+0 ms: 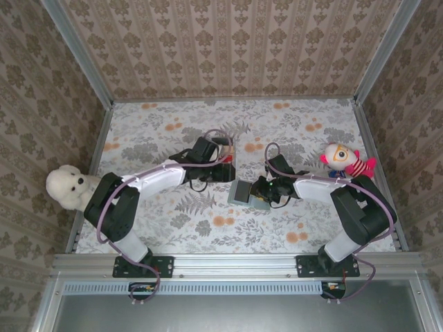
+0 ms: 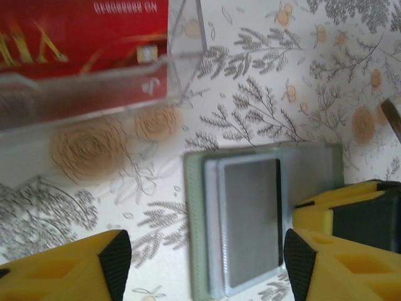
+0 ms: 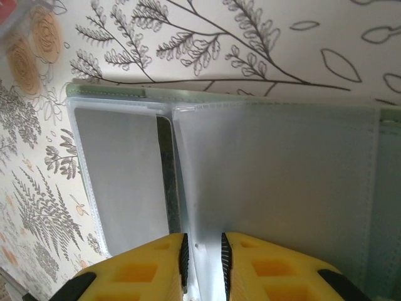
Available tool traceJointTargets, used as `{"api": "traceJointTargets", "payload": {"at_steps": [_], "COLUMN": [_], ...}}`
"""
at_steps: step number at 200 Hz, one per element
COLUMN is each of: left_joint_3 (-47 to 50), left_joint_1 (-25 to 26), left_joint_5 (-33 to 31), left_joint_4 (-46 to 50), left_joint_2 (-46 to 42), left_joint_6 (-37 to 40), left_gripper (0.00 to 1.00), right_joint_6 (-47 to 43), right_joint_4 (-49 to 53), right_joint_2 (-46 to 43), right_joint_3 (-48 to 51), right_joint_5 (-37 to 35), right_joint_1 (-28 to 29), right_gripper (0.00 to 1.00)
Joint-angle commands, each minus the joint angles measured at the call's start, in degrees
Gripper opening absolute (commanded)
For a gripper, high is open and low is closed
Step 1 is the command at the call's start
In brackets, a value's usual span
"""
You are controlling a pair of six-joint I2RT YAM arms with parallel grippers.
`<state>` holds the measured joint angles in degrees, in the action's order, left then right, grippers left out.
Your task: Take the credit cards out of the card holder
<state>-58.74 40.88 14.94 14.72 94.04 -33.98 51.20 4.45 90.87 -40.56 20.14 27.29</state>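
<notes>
1. A white teddy bear (image 1: 66, 187) sits at the left edge of the table (image 1: 180, 221), whose flat top is printed with grey ferns and orange flowers.
2. The left arm reaches forward and toward the middle, elbow bent. The left gripper (image 2: 207, 257) hangs low over the table with its jaws wide apart and nothing between them. Its fingers (image 2: 75, 266) are blocky yellow with black tips.
3. A clear plastic box (image 2: 94, 94) with thin straight walls stands just beyond that gripper. Inside it lies a red card (image 2: 75, 31) with yellow marks and a row of pale digits.
4. The card holder (image 1: 242, 191) lies open and flat near the middle of the table, between the two grippers. It is grey-green, soft-edged and squarish. In the left wrist view it lies between the spread fingers.
5. One translucent pocket of the holder holds a flat grey card (image 3: 119, 182) with rounded corners. The pocket beside it (image 3: 282, 175) looks milky, and its contents cannot be told.
6. The right arm bends inward from the right. The right gripper (image 3: 203, 263) is down at the holder's near edge, jaws partly open, with the thin edge of the translucent pocket between them.
7. A small red-and-white plush toy (image 1: 346, 160) sits well to the right.
</notes>
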Motion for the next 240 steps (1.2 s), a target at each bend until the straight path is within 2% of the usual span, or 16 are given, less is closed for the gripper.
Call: {"api": "traceJointTargets", "payload": {"at_steps": [1,33,46,56,92,148,240], "left_joint_3": [-2.8,-4.8,-5.5,-6.2,-8.6,-9.8,-6.5], "left_joint_1": [2.1,3.6,4.1,4.5,5.1,5.5,6.1], "left_joint_5": [-2.3,-0.6,0.3,1.0,1.3,3.1,1.2], "left_joint_4": [5.4,5.7,5.4,5.1,5.6,5.0,6.3], "left_joint_2": [1.4,4.9,6.4,7.7,11.2,14.2,15.3], "left_joint_6": [-2.4,-2.8,-2.8,-2.8,-3.6,-4.3,-6.6], "left_gripper": [0.62,0.5,0.36,0.29,0.19,0.1,0.06], "right_joint_6": [-0.4,-0.9,-1.6,-2.0,-2.5,-2.8,-3.2], "right_joint_4": [-1.9,-2.6,-2.9,-2.8,-2.7,-3.2,0.2], "right_joint_2": [0.7,-0.6,-0.9,-0.8,0.8,2.7,3.9], "right_joint_3": [-1.1,-0.8,-0.7,-0.9,-1.6,-2.3,-2.9], "right_joint_5": [0.7,0.8,1.3,1.5,3.7,4.9,3.3], "right_joint_1": [0.4,0.4,0.4,0.4,0.3,0.2,-0.7], "right_gripper": [0.23,0.23,0.23,0.23,0.19,0.18,0.18]}}
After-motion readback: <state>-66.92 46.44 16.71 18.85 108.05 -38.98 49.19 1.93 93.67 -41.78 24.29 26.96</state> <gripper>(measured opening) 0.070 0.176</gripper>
